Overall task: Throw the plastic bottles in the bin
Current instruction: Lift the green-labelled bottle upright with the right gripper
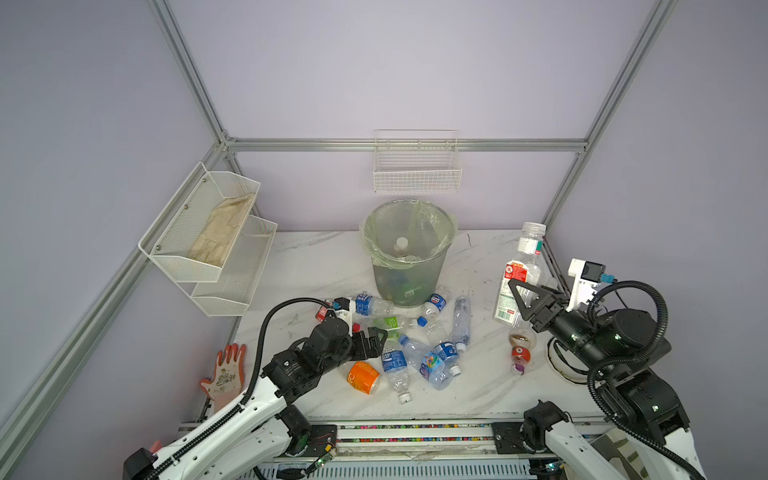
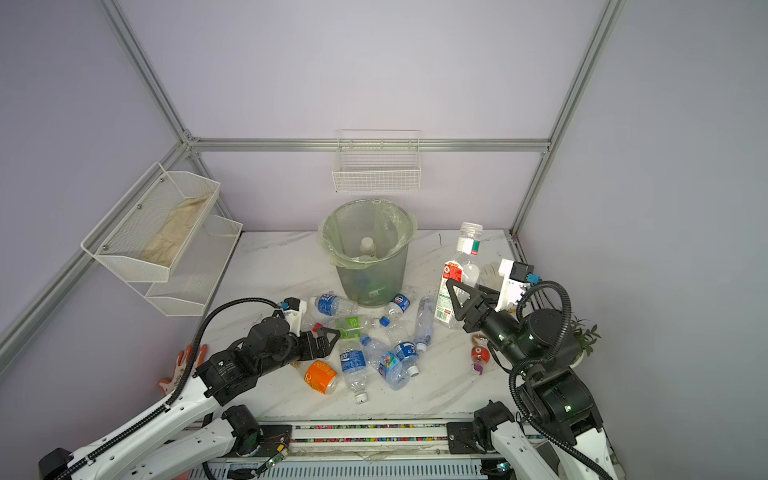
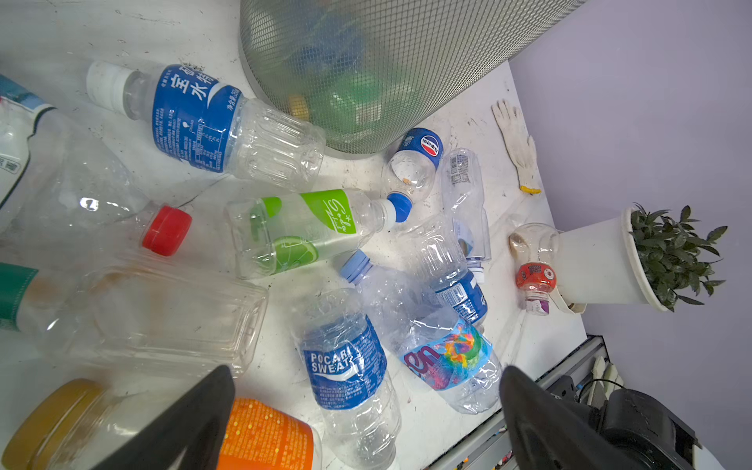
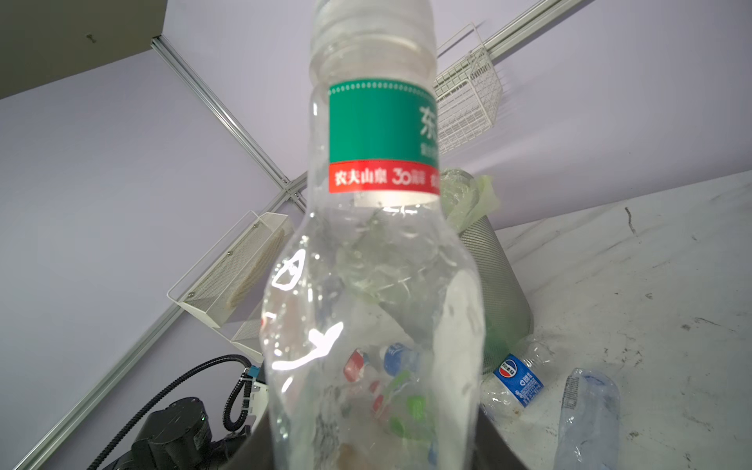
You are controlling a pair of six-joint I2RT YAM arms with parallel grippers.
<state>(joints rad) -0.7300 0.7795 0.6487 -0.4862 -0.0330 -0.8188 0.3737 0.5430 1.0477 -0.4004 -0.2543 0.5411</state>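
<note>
Left gripper (image 1: pixel 375 340): at 8 o'clock above the marble table (image 1: pixel 316 266), over the edge of the heap. Fingers spread wide, nothing between them.

Plastic bottles (image 1: pixel 432 353): a dozen or so lying loose at mid-table, fanned from 7 to 5 o'clock about the bin's foot. Blue, green and orange labels.

Bin (image 1: pixel 405 282): upright at 12 o'clock, with a pale green liner. One white-capped bottle (image 1: pixel 402 245) shows inside.

Right gripper (image 1: pixel 524 299): at 3 o'clock, fingers clamped on the lower body of a tall clear bottle (image 1: pixel 521 266), cap up. Its base clears the table.
</note>
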